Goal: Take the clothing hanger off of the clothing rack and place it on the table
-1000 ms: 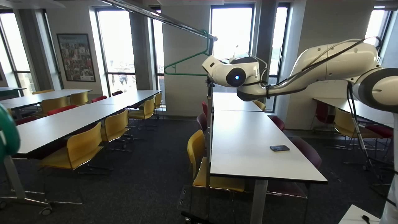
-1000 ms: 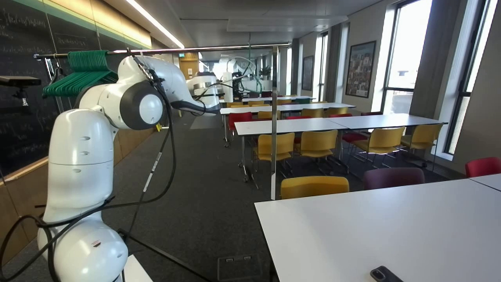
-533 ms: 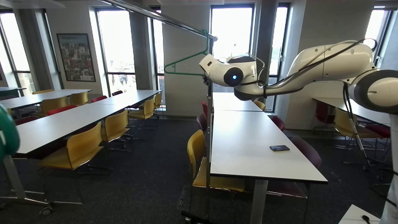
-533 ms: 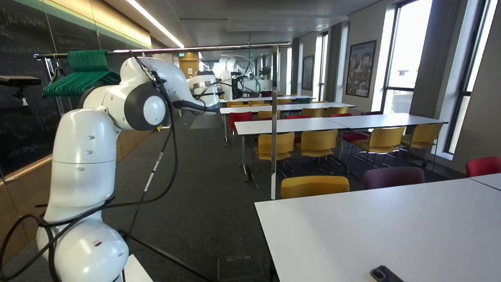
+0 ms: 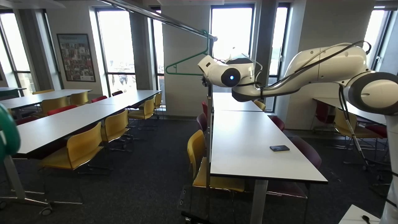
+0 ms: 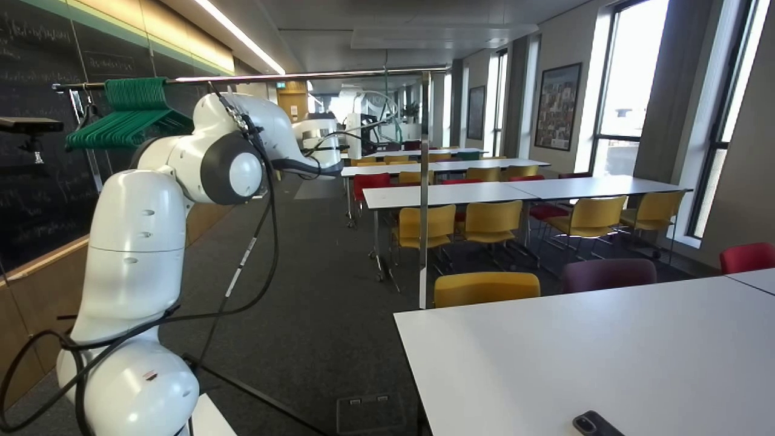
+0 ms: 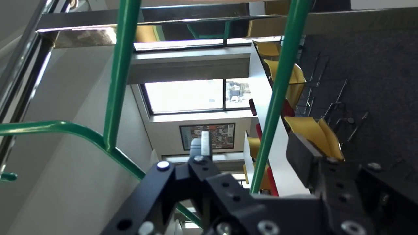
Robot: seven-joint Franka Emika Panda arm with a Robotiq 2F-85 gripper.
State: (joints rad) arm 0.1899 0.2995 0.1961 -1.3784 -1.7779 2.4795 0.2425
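The green clothing hanger (image 5: 183,59) hangs by its hook near the end of the clothing rack's grey bar (image 5: 174,22). In an exterior view its hook (image 6: 385,91) shows thinly by the bar (image 6: 333,75). My gripper (image 5: 204,81) is at the hanger's lower right part, partly hidden behind the wrist. In the wrist view my gripper (image 7: 253,150) is open, and the hanger's lower bar (image 7: 280,88) runs between the two spread fingers, touching neither pad that I can see. The white table (image 5: 242,140) stands below the arm; it also shows in an exterior view (image 6: 563,357).
A phone (image 5: 279,148) lies on the table. The rack's upright pole (image 6: 424,194) stands close by the table's edge. Several green hangers (image 6: 133,115) hang bunched at the bar's far end. Yellow chairs (image 5: 196,146) and other long tables (image 5: 71,118) stand around.
The arm and gripper have moved a little to the left in an exterior view, further onto the hanger's lower part. The hanger has shifted very slightly and stays on the bar.
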